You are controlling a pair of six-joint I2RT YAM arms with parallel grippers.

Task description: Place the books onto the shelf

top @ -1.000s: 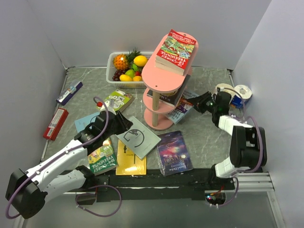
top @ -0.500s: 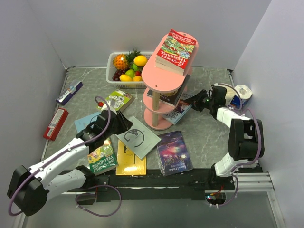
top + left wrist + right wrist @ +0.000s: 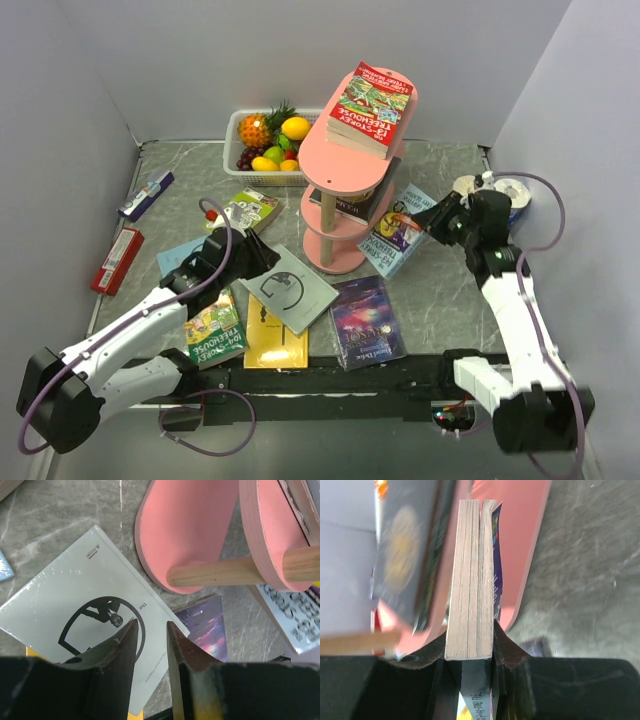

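Grey marbled tabletop (image 3: pixel 440 290) — white walls (image 3: pixel 200 60) around — strewn with books (image 3: pixel 290 290).

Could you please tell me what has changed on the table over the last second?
The right gripper, clamped on the light-blue book throughout, raised and tilted it beside the shelf as its arm unfolded and stretched upward. The left gripper stayed open, hovering over the grey book. Nothing else visibly moved.

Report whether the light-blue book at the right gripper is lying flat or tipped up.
Tipped up: the right gripper clamps the light-blue book by its edge, beside the shelf.
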